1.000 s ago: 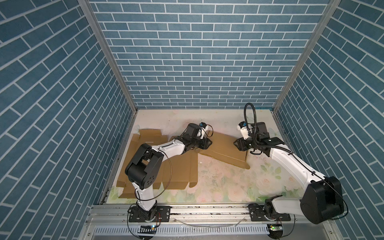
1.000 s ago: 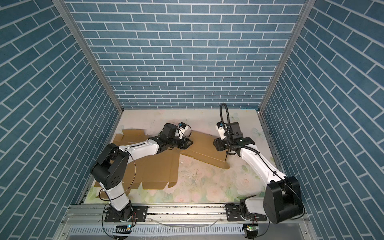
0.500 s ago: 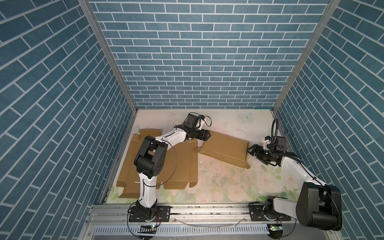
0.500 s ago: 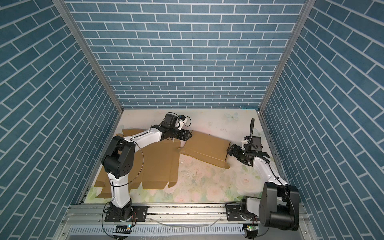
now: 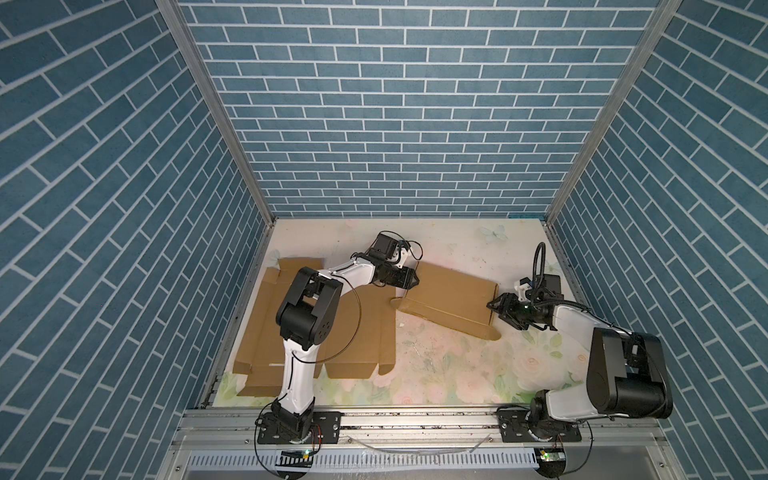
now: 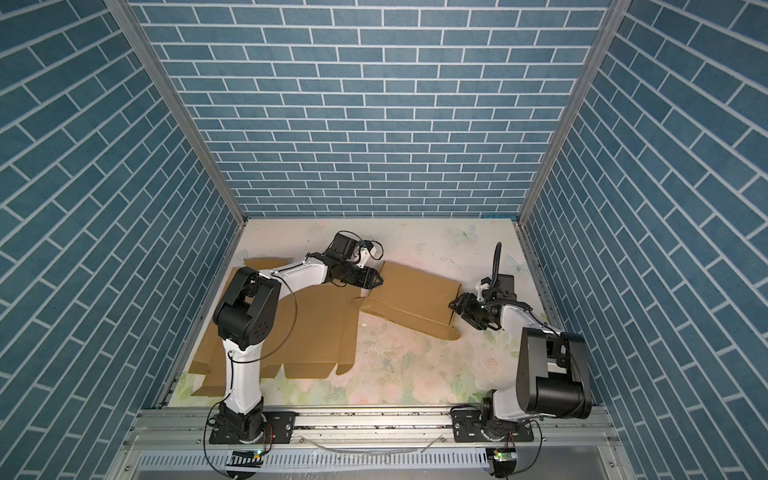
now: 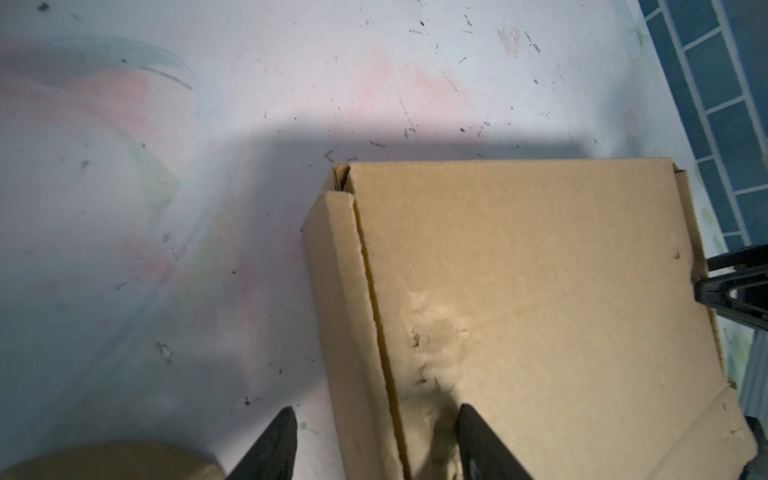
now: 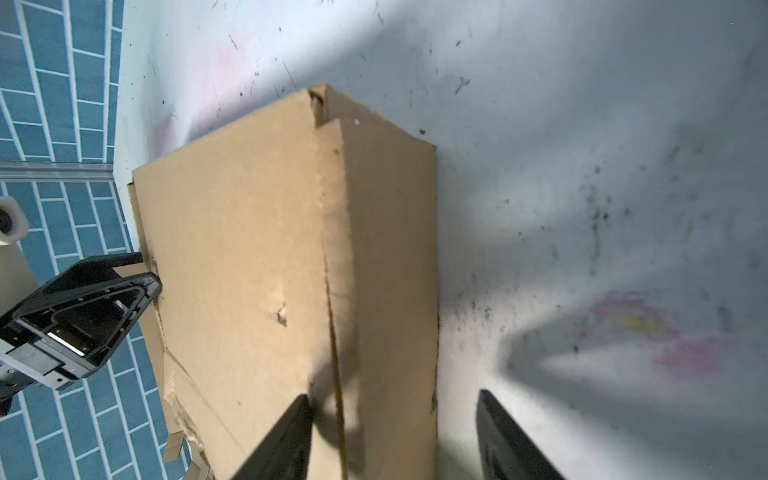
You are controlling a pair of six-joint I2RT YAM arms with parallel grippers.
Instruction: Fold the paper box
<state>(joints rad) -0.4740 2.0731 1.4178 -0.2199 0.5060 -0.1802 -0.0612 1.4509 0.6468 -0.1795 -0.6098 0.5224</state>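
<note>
Right end effector point(image 5: 493, 306) back, agape | left end effector point(image 5: 415, 282) agape | seemingly empty | box point(image 5: 451, 293) between

text: none legible | paper box point(image 5: 451, 297): plain, no print | signs: none

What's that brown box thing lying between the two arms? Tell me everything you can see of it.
The box is plain brown cardboard, folded into a shallow rectangle with its top panel down, lying skewed on the flowery table. Its surface is scuffed and dented, with one ragged corner, and flap tips poke out at the near corners. The left gripper and right gripper straddle opposite ends with open jaws.
</note>
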